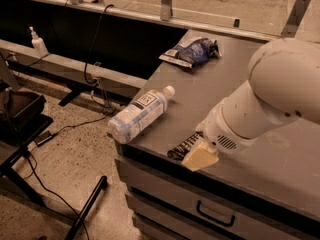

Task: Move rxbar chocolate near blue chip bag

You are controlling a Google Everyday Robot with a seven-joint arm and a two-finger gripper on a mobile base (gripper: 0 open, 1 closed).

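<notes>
rxbar chocolate (pixel 180 148) at front edge under gripper (pixel 200 157), blue chip bag (pixel 192 52) far behind

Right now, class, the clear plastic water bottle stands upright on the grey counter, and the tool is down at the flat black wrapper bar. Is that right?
No. The camera view shows the clear plastic water bottle lying on its side on the grey counter, not upright. The tool is down at the flat black wrapper bar.

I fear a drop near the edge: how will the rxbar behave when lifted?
The rxbar looks flat and small, so it is probably light and fairly stiff. Its dark wrapper may be slippery. It lies at the front edge of the counter, beside the gripper, so a slip could drop it to the floor.
</notes>
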